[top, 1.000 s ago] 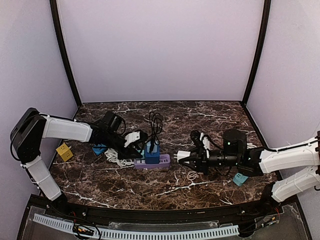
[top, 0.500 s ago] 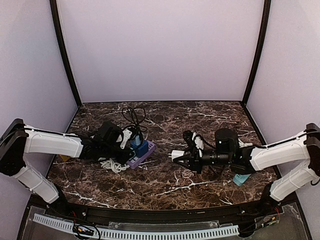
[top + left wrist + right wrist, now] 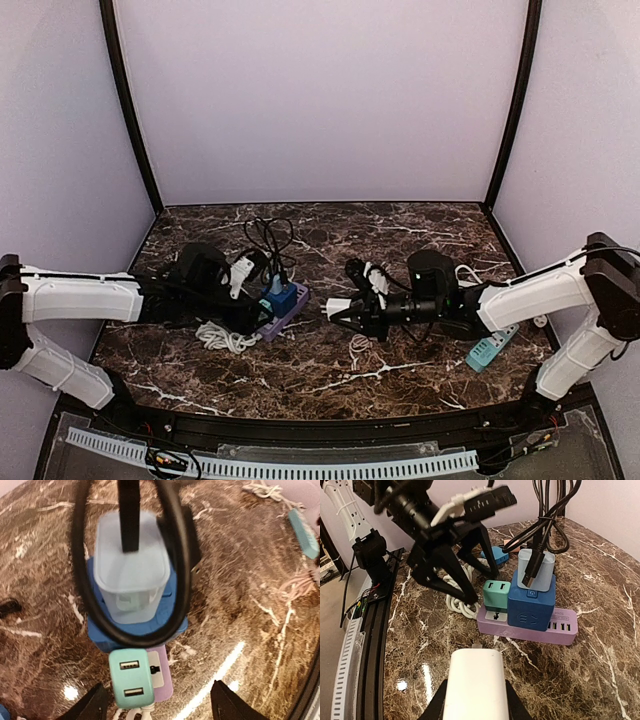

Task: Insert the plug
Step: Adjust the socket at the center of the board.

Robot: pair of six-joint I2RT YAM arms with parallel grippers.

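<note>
Gripping one plug (image 3: 475, 680), right claw (image 3: 344, 310) faces one strip (image 3: 562, 626).

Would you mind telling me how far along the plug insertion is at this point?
Done: the white plug is picked up, clamped in the right gripper and aimed at the purple power strip. In hand: the approach; the plug is clear of the strip. The left gripper stands open by the strip, gripping nothing. Left: closing the gap and pushing it in beside the teal USB charger and blue adapter.
</note>
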